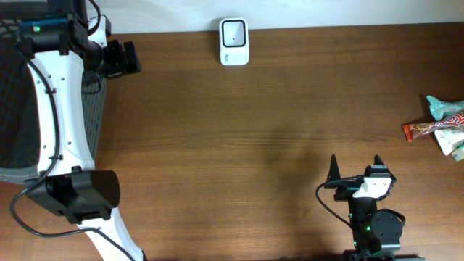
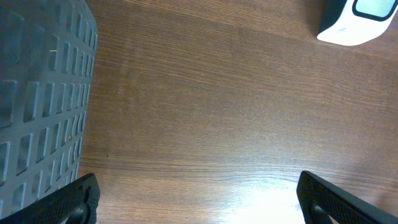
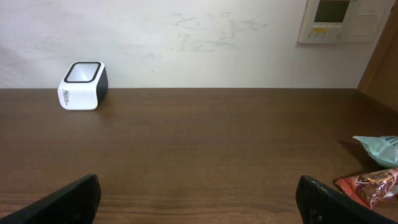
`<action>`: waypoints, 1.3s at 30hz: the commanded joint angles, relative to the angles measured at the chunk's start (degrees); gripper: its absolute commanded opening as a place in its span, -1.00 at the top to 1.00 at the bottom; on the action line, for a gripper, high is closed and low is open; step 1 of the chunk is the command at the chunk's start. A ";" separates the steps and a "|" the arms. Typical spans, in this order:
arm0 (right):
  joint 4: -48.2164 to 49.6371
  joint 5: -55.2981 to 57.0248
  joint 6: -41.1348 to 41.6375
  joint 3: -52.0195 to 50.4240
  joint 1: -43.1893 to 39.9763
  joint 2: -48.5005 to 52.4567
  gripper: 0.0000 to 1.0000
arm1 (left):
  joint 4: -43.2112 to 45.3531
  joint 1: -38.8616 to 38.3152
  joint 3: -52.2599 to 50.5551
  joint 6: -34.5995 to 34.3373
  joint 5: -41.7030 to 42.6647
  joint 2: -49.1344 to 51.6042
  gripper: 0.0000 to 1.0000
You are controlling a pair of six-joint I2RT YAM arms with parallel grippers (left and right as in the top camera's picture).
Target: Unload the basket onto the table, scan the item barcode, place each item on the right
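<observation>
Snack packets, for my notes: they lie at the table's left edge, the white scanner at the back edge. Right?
No: the overhead view shows the snack packets at the right edge of the table; the white scanner is at the back.

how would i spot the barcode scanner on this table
On the wooden table, follow the far edge along the white wall. Near its middle stands the scanner, alone. It is a small white box with a dark window, unlike the colourful snack packets at the right edge.

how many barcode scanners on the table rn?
1. The white scanner sits at the table's back edge, near centre. The mesh basket is partly covered by the left arm; more could hide there.
</observation>
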 commanded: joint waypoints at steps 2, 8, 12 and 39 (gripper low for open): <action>-0.31 -0.11 -0.37 -0.42 -0.28 -0.50 -0.97 | 0.11 0.20 0.00 0.55 0.37 -0.24 -0.98; -0.28 -0.11 -0.37 -0.42 -0.28 -0.50 -0.97 | 0.11 0.20 0.00 0.55 0.39 -0.24 -0.98; -0.31 -0.11 -0.37 -0.42 -0.28 -0.50 -0.97 | 0.11 0.20 0.00 0.55 0.37 -0.24 -0.98; -0.28 -0.11 -0.37 -0.42 -0.28 -0.50 -0.97 | -1.95 0.20 0.00 0.57 0.15 -0.24 -0.98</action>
